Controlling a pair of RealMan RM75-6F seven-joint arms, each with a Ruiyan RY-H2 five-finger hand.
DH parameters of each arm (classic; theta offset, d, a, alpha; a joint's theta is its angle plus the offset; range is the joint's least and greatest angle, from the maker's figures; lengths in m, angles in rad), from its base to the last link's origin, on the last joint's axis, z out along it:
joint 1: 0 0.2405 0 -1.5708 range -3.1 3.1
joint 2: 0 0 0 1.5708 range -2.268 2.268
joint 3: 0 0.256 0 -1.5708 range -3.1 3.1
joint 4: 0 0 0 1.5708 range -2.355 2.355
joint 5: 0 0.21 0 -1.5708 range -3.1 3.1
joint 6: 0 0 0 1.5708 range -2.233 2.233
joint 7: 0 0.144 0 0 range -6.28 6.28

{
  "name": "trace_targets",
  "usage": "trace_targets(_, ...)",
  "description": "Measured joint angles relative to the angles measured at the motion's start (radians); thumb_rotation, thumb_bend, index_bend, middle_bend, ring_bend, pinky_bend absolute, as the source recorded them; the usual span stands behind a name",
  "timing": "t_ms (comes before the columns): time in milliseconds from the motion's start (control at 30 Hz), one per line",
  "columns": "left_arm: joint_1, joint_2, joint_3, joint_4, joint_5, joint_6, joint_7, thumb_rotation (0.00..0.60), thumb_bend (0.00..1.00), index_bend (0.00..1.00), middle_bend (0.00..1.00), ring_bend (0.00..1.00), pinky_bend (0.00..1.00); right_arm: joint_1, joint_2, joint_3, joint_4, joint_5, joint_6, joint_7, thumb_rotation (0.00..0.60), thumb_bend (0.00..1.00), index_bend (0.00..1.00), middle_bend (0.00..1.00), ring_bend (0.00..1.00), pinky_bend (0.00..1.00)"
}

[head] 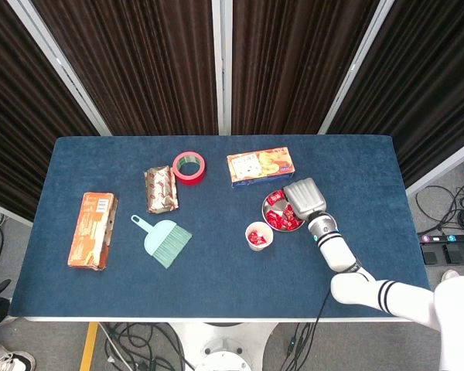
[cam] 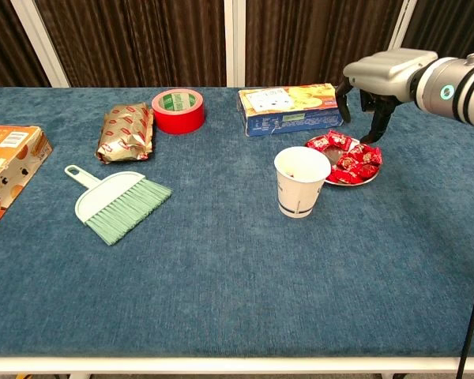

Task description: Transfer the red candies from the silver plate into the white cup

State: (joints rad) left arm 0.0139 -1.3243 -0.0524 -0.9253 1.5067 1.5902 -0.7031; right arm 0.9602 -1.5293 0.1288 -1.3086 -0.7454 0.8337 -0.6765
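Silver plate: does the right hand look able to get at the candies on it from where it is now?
Probably yes. The right hand hangs just above the far side of the silver plate, fingers pointing down and holding nothing. The red candies lie uncovered, and the white cup stands beside the plate, not under the hand.

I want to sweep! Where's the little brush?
The brush lies on the left half of the table in the head view, between the orange box and the cup, just below the gold packet.
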Motion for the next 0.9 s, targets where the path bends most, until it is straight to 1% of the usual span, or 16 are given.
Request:
trace_targets(133,0.001,0.001,0.001,0.003,-0.001,-0.002,-0.004,0.599,0.11,0.15,0.16,0.06,0.19,0.025,-0.052,-0.007,0.088,0.044,-0.048,-0.017,0.600,0.11,0.48,1.00,1.00,1.00)
trace_targets(333,-0.001,-0.003,0.001,0.010,0.000,-0.004,-0.010,0.600,0.11,0.15,0.16,0.06,0.19,0.051,-0.095,-0.020,0.164,0.099,-0.095,-0.044,0.600,0.11,0.45,1.00,1.00,1.00)
trace_targets(533,0.001,-0.003,0.000,0.013,-0.002,-0.003,-0.013,0.599,0.11,0.15,0.16,0.06,0.19,0.069,-0.123,-0.031,0.214,0.132,-0.127,-0.060,0.600,0.11,0.45,1.00,1.00,1.00)
trace_targets(900,0.006,-0.007,0.001,0.021,-0.005,-0.002,-0.018,0.599,0.11,0.15,0.16,0.06,0.19,0.081,-0.158,-0.049,0.266,0.164,-0.153,-0.068,0.600,0.12,0.45,1.00,1.00,1.00)
